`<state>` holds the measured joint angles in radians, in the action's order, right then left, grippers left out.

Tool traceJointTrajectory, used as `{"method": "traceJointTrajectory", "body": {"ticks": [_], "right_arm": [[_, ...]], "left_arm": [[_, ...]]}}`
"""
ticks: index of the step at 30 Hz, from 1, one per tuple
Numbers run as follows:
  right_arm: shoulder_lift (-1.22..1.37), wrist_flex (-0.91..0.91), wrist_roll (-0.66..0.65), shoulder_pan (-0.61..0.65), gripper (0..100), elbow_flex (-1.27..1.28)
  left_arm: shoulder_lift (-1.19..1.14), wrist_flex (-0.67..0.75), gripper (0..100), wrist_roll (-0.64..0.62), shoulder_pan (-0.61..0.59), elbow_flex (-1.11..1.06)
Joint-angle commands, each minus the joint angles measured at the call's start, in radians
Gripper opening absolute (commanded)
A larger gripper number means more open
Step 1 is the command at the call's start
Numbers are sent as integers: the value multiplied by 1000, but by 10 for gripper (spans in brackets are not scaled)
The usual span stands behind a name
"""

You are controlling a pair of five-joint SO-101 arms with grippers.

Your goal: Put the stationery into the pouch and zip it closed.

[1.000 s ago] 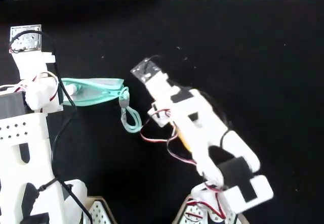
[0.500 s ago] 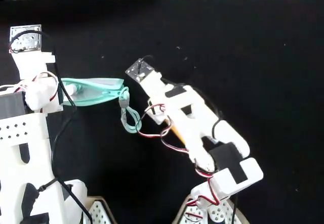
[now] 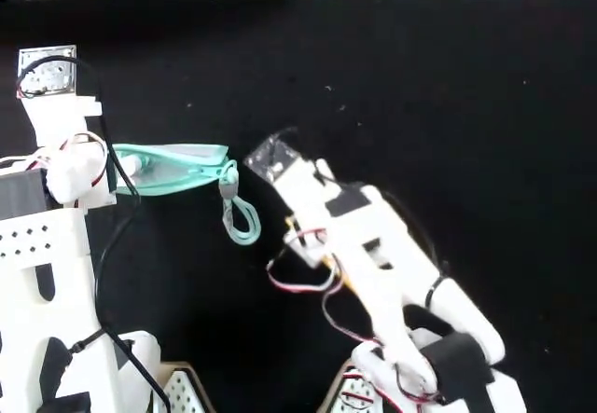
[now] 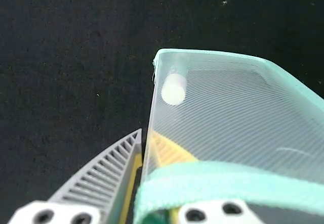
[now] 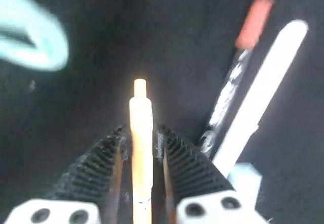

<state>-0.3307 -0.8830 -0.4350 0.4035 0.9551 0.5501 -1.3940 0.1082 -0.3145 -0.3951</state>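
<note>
Covering the whole work area, a black table cloth (image 3: 485,105) is recorded as the largest item, with two white arms stationed at its near edge. The left gripper (image 4: 147,148) is found closed on one end of the pouch (image 3: 173,169), which is held near the left side of the table. A ribbed finger is seen pressed against its clear wall. The right gripper (image 5: 141,132) is found nearly shut, its jaws clamped on the barrel of an orange pen (image 5: 140,107) whose tip projects beyond the fingertips. The right arm is placed near the pouch's free end, apart from it.

The pouch is judged light and soft. Its clear ribbed walls with mint trim are likely to sag unless pinched at the end. Whether its zip is fully open cannot be told. A mint strap loop (image 3: 241,219) is trailed from the free end onto the cloth and is judged limp and liable to snag.

A white marker (image 5: 263,90) and a red-capped pen (image 5: 251,24) are noted lying side by side on the cloth, near the held pen. All three are judged light, stiff and smooth. A grip across the mid-barrel is advised, since round bodies may roll or slip. A small pale round piece (image 4: 173,89) is seen through the pouch wall, and what it is cannot be told.
</note>
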Motion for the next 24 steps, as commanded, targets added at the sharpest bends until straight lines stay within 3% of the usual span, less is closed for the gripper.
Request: {"method": "traceJointTrajectory", "body": {"ticks": [1,3,16,19,24], "right_arm": [[-35,-3,-8,15,127,36],[-5,-5,-8,15,177,35],[366,-97,-8,48,141,-236],[390,-103,-8,44,13,-268],[254,-97,-8,48,12,-222]], "left_arm": [[-18,14,30,-3,-8,-30],[-18,14,30,-3,-8,-30],[-18,12,30,-3,-8,-30],[-18,12,30,-3,-8,-30],[-18,12,30,-3,-8,-30]]}}
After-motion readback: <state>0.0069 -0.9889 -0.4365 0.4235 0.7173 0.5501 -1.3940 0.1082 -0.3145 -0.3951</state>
